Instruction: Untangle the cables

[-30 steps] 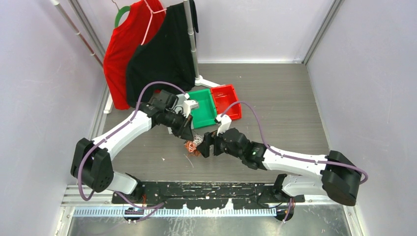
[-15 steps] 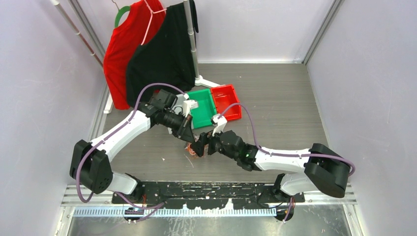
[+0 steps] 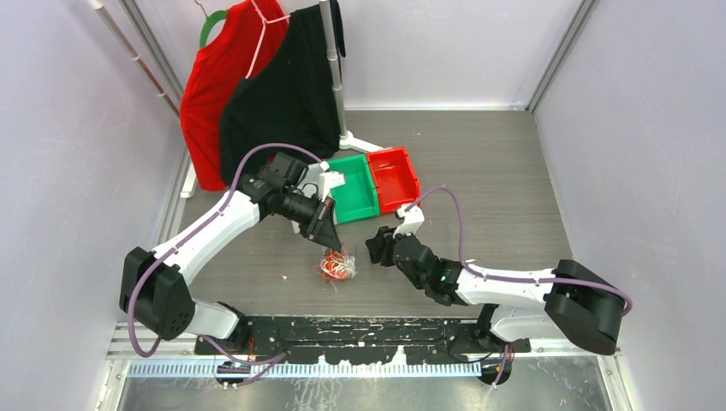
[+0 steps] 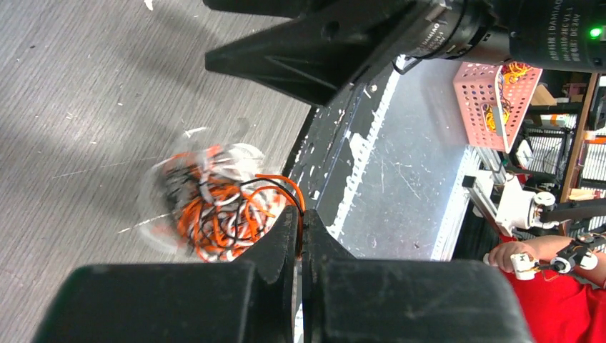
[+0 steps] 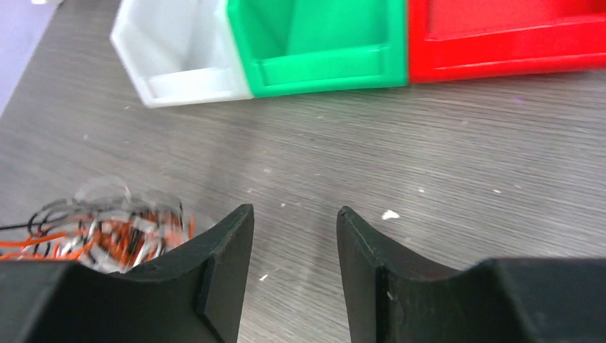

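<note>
Grey wood-grain table (image 3: 514, 171), walled in pale panels and seen from above, with both arm bases at 6 o'clock. Nearest the bases are the cables (image 3: 336, 265), a compact snarl of orange, white and black wire near the middle of the table; whether it rests on the surface or hangs just above it cannot be told. The left gripper (image 3: 325, 229) stands at 12 o'clock of the cables, pointing down at them. In the left wrist view its jaws are pressed together, and an orange strand and a black strand rise from the blurred cables (image 4: 214, 207) into the seam between them, so the left gripper (image 4: 301, 239) pinches the wire. The right gripper (image 3: 377, 248) lies at 2 o'clock of the cables, clear of them, with its jaws apart over bare table. In the right wrist view the right gripper (image 5: 294, 214) has the cables (image 5: 107, 232) at its 9 o'clock. Farther off, a white bin (image 5: 179, 50), a green bin (image 3: 353, 190) and a red bin (image 3: 394, 178) stand side by side. Farthest, at 11 o'clock, a red shirt (image 3: 214, 86) and a black shirt (image 3: 287, 94) hang from a garment rack (image 3: 334, 68).
</note>
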`<state>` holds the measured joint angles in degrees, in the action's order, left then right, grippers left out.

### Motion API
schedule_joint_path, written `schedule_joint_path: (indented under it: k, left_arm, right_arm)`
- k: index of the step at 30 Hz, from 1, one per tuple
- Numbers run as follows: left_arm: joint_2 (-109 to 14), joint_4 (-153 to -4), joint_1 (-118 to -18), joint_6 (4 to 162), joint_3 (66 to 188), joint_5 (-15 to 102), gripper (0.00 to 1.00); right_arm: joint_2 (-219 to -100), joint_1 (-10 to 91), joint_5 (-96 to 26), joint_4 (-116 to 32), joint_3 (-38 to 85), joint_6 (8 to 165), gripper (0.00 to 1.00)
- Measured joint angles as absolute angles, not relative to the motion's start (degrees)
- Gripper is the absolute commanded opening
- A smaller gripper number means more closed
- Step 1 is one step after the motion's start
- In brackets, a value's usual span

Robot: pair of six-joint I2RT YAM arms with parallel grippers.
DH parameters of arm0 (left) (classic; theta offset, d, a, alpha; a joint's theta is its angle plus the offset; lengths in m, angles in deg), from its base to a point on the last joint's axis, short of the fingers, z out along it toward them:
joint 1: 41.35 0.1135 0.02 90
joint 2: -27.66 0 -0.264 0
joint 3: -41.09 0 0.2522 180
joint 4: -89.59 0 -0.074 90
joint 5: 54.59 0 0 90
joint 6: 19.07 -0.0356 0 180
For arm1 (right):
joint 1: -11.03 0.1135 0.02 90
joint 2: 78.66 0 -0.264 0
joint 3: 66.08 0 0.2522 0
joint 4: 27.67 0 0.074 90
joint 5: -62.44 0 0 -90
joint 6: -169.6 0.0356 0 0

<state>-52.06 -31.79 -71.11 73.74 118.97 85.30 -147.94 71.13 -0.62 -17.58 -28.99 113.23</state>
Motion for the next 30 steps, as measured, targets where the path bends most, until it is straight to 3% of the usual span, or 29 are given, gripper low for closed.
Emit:
schedule_joint_path:
  k: [5,14,30]
  left_arm:
    - [-51.9,-31.3,-71.1,73.7,119.9,86.1,0.0]
    - [-51.9,-31.2,-71.1,73.7,119.9,85.9,0.0]
    - [-51.9,-31.2,-72.0,74.0,120.0,85.9,0.0]
  right_arm:
    - [-144.0,71.0,3.1,-22.5,-30.2,114.5,0.63]
    - [-129.9,71.0,-5.7,-18.7,-35.4,114.4,0.78]
    - [-149.6,72.4,-14.2,-6.7,-28.3,112.4,0.83]
